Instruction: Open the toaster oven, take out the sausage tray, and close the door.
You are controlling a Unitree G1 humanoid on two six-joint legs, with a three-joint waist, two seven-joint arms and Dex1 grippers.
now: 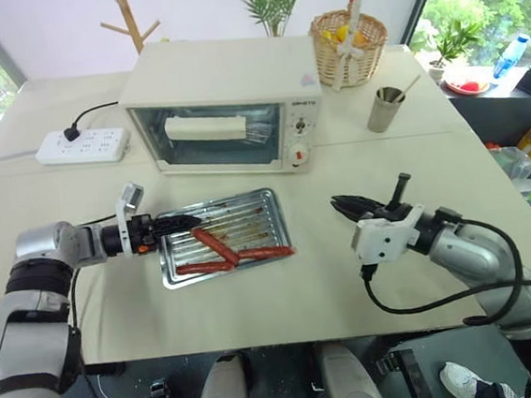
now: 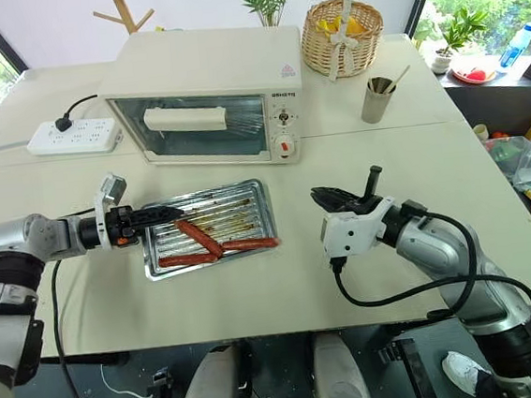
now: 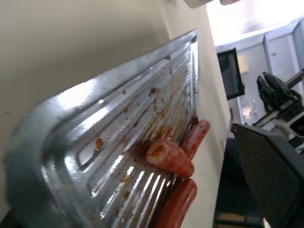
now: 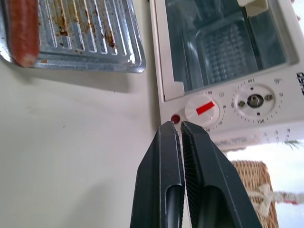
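Note:
The toaster oven (image 1: 221, 76) stands at the back of the table. Its door (image 1: 246, 144) is closed, with the bar handle (image 1: 204, 128) across the glass. In front of it the sausage tray (image 1: 248, 215) lies flat on the table with three sausages (image 1: 215, 246) in it. My left gripper (image 1: 189, 222) is open at the tray's far left corner; one finger (image 3: 270, 180) stands wide of the tray rim (image 3: 28, 142). To the right of the tray my right gripper (image 1: 344, 205) is shut on nothing, its fingertips (image 4: 171, 130) pointing at the red knob (image 4: 205, 108).
A white power strip (image 1: 82, 145) with a plugged cable lies left of the oven. A wicker basket (image 1: 349, 45) and a metal cup (image 1: 386, 107) stand at the back right. The table's front edge (image 1: 288, 333) is near my arms.

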